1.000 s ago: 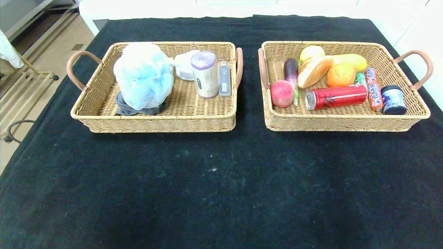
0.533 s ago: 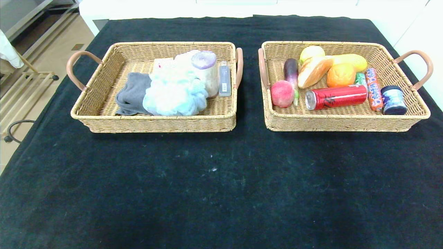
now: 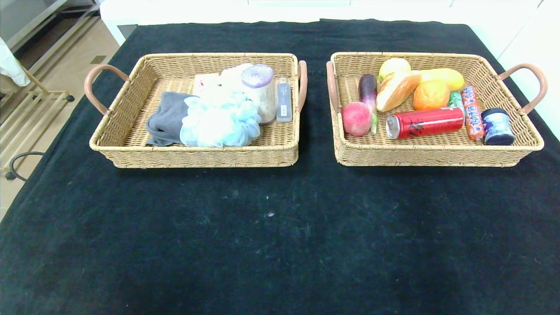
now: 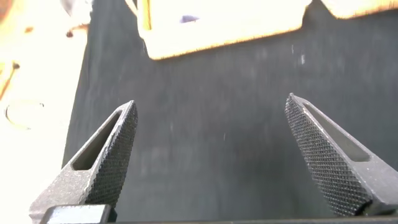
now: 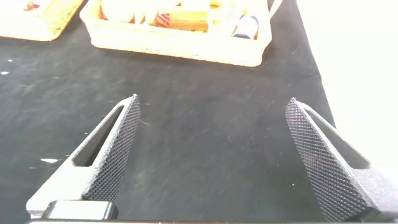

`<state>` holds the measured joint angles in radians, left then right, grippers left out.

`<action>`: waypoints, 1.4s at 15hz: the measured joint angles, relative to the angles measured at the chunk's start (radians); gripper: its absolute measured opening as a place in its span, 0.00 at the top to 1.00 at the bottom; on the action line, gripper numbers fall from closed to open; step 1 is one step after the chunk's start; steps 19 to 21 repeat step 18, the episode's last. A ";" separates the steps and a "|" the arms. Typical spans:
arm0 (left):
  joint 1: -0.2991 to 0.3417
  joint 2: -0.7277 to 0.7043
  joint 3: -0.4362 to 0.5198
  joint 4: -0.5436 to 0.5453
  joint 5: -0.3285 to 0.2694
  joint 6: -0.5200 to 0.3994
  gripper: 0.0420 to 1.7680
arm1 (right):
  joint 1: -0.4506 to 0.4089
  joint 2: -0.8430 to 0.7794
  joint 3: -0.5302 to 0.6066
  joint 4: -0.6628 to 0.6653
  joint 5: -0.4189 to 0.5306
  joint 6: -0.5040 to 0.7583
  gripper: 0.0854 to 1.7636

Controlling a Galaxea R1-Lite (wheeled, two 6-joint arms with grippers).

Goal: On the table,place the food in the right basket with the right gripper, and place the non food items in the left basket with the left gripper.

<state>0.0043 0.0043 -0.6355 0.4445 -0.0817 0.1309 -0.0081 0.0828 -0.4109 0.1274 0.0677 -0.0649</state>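
Observation:
The left wicker basket holds a light blue bath pouf, a grey cloth, a purple-capped roll and a slim grey stick. The right wicker basket holds a peach, an eggplant, bread, an orange, a red can, a candy tube and a dark jar. Neither arm shows in the head view. My left gripper is open and empty above the black cloth. My right gripper is open and empty, short of the right basket.
The black tablecloth covers the table. A white wall runs along the far and right sides. A metal rack stands on the floor to the left, past the table's edge.
The blue pouf has dropped from standing tall over the grey cloth and rolled right, settling against the purple-capped roll. The grey cloth now lies uncovered.

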 joint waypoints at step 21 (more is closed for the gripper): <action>0.000 -0.007 0.633 -0.442 0.021 0.048 0.03 | 0.003 -0.084 0.410 -0.122 -0.057 0.033 0.03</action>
